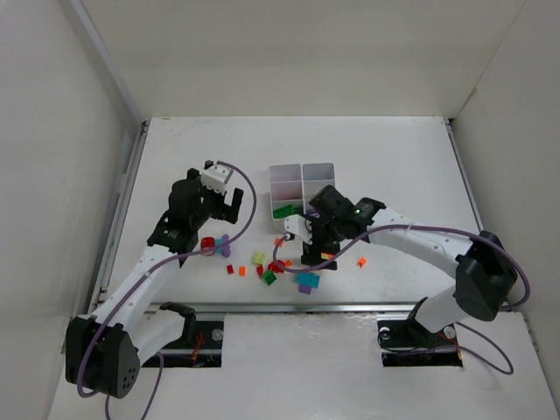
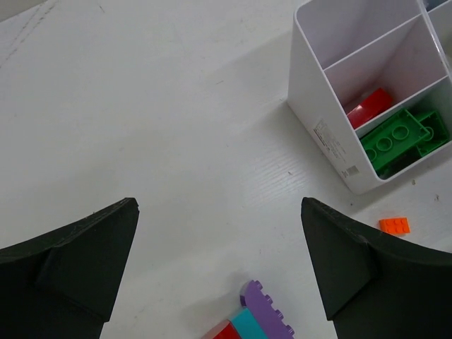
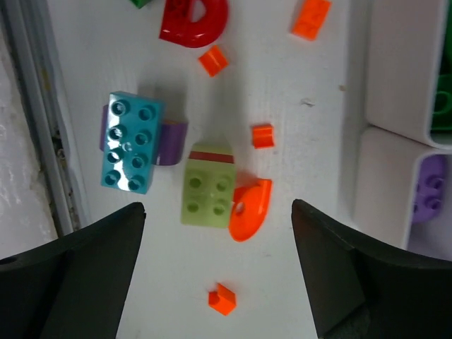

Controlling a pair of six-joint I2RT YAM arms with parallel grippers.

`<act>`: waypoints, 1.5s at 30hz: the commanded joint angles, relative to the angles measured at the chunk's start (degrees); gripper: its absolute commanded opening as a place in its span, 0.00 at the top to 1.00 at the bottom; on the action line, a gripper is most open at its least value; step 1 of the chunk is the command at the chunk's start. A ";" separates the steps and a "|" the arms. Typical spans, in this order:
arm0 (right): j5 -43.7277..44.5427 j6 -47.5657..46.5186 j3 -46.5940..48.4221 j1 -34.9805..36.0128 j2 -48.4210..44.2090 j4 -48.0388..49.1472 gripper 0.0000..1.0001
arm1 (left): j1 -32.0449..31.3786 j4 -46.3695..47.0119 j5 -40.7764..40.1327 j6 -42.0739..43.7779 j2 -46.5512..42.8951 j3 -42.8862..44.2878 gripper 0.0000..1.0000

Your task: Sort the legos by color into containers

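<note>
A white table is lying inside white walls, with a metal rail running along its near edge.

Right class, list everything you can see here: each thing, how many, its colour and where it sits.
trays: two, white, mid-table between the arms
green bricks: at least two, in one tray compartment
red brick: one, in the next compartment
purple brick: one, in another compartment
loose bricks: a dozen or more, red, orange, cyan, purple, yellow-green, scattered beside the trays
table: one, white
left fingers: two, black, open, over the table beside the trays
right fingers: two, black, open, above the loose bricks
</note>
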 commanded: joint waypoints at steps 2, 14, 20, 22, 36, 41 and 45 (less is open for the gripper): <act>-1.32 3.35 -2.15 2.53 0.59 2.40 0.10 | 0.19 4.12 -2.35 -2.05 -3.13 -1.92 0.01; 5.98 8.80 -5.50 3.68 1.91 9.34 0.32 | 0.19 4.65 -1.31 -3.11 -4.89 -4.03 0.01; 8.97 9.33 -6.03 3.68 2.44 9.88 0.44 | 0.19 4.65 -0.78 -3.11 -4.89 -3.50 0.01; 8.97 9.33 -6.03 3.68 2.96 9.18 0.44 | 0.19 4.65 -0.78 -3.11 -4.89 -3.50 0.02; 6.68 10.47 -3.31 3.68 3.49 7.78 1.00 | 0.19 2.98 5.97 0.66 -4.89 -3.50 0.28; 6.68 10.48 1.44 3.68 1.65 6.36 1.00 | 0.19 -4.99 28.60 15.68 -4.89 -3.51 0.36; 5.72 7.06 2.85 3.68 -3.79 7.41 1.00 | 0.19 -8.95 39.96 23.07 -3.75 -1.92 0.24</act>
